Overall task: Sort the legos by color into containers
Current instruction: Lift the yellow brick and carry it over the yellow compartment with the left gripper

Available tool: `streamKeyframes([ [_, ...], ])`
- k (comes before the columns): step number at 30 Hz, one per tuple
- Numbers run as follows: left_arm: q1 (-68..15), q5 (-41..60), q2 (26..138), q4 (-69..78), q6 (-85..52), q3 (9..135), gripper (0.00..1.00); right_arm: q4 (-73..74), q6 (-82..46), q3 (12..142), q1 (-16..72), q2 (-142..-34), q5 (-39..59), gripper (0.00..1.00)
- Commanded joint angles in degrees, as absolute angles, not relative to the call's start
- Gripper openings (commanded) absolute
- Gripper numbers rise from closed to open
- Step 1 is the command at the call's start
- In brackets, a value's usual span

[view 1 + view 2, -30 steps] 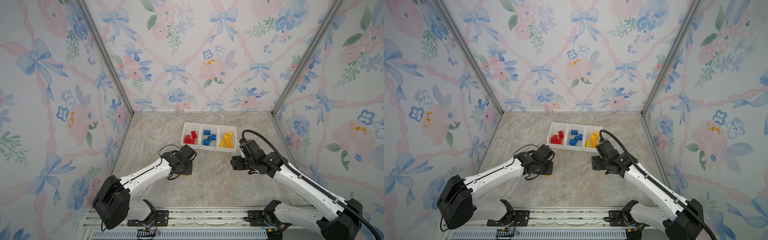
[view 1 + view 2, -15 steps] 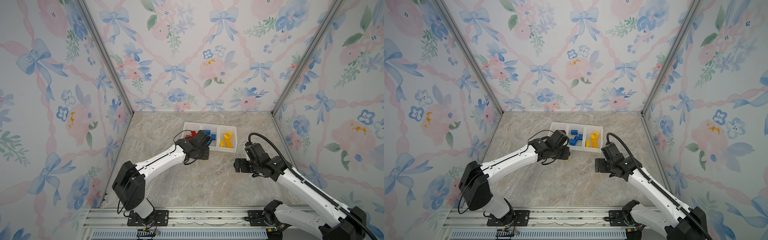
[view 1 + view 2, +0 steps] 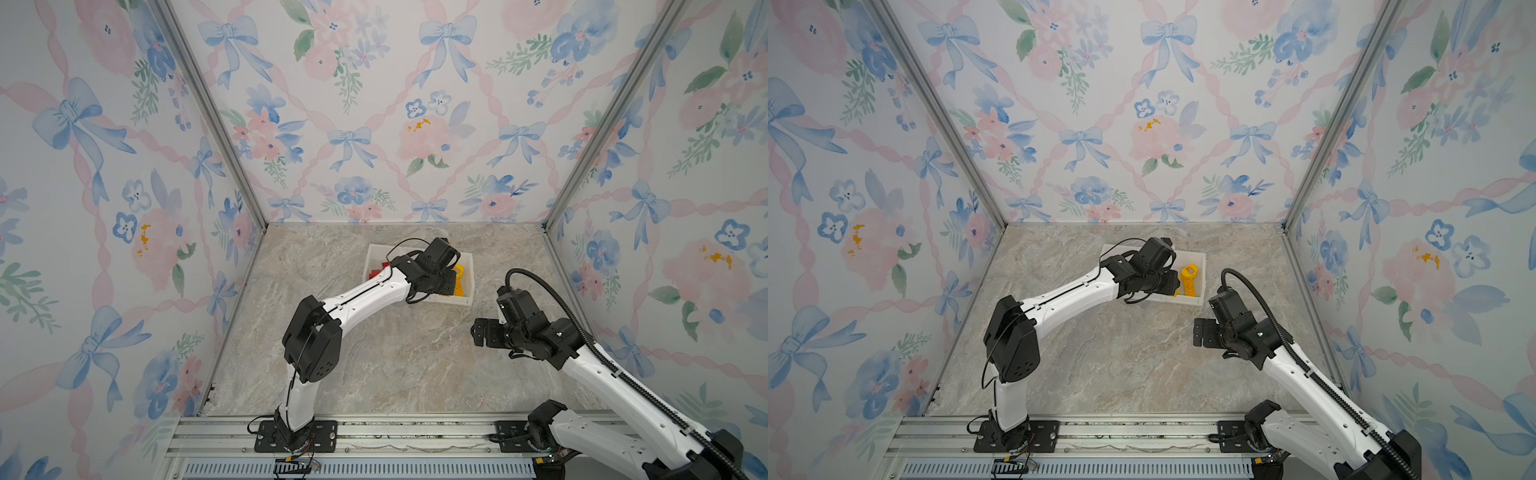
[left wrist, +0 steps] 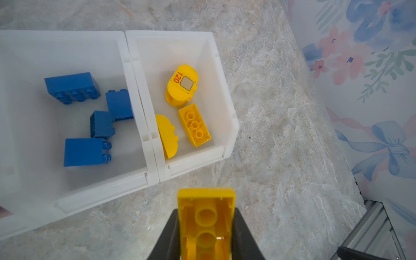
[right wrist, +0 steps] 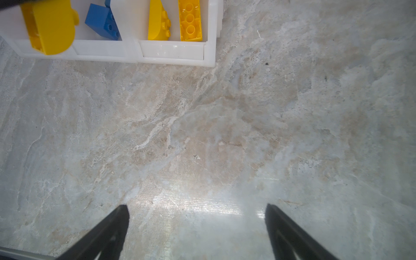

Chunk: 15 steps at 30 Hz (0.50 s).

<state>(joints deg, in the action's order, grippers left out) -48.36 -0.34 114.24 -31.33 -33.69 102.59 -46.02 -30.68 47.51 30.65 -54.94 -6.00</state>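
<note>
- The left gripper [image 4: 206, 212] now reaches over the row of containers [image 3: 471, 272]. A second ago it hung above the surface [image 3: 395, 353], in front of their left end.
- It is clamped narrow on a yellow brick [image 4: 206, 198], whose hollow underside faces the wrist camera.
- The brick hangs raised by the containers' front wall, near the divide between the middle bin [image 4: 67, 36] and the right bin [image 4: 221, 90]. Whether it is already above the right bin cannot be told.
- The left arm [image 3: 365, 299] now covers the middle bin in both top views, where all three bins showed before.
- The right gripper [image 5: 197, 208] has barely moved. Its jaws stand wider than a second ago, far apart, with only bare surface between them.
- Three yellow pieces [image 4: 181, 85] lie in the right bin and four blue bricks [image 4: 72, 87] in the middle bin. Red bricks [image 3: 376, 272] peek from the left bin [image 3: 371, 257].
- Open surface stretches from the containers' front wall to the front rail [image 3: 415, 432], between the two arms.
- The right bin's outer wall stands apart from the side wall [image 3: 665, 249], with a strip of surface between them.
- The right gripper hangs well apart from the containers, in front of their right end.
</note>
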Motion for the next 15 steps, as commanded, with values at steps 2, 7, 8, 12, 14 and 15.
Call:
streamKeyframes([
  [2, -48.5, 1.4, 119.9, -31.6, -31.7, 109.5, 0.24, -48.0, -31.4, 47.0, 29.7, -53.8, -6.2, 0.98],
  [7, -48.5, 1.4, 126.4, -31.6, -31.4, 116.9, 0.24, -48.8, -31.2, 47.4, 29.1, -53.4, -6.2, 0.98],
  [8, -48.4, 1.1, 127.7, -31.6, -31.4, 118.3, 0.24, -48.9, -31.2, 47.4, 29.0, -53.2, -6.2, 0.98],
  [12, -48.2, 0.1, 132.2, -31.6, -31.5, 123.2, 0.24, -49.6, -30.9, 47.6, 28.6, -52.8, -6.2, 0.98],
  [14, -48.0, -0.4, 134.2, -31.6, -31.7, 125.1, 0.24, -50.1, -30.8, 47.8, 28.2, -52.6, -6.0, 0.98],
  [15, -47.9, -0.7, 135.0, -31.6, -31.7, 125.8, 0.24, -50.2, -30.6, 47.9, 28.1, -52.5, -5.9, 0.98],
])
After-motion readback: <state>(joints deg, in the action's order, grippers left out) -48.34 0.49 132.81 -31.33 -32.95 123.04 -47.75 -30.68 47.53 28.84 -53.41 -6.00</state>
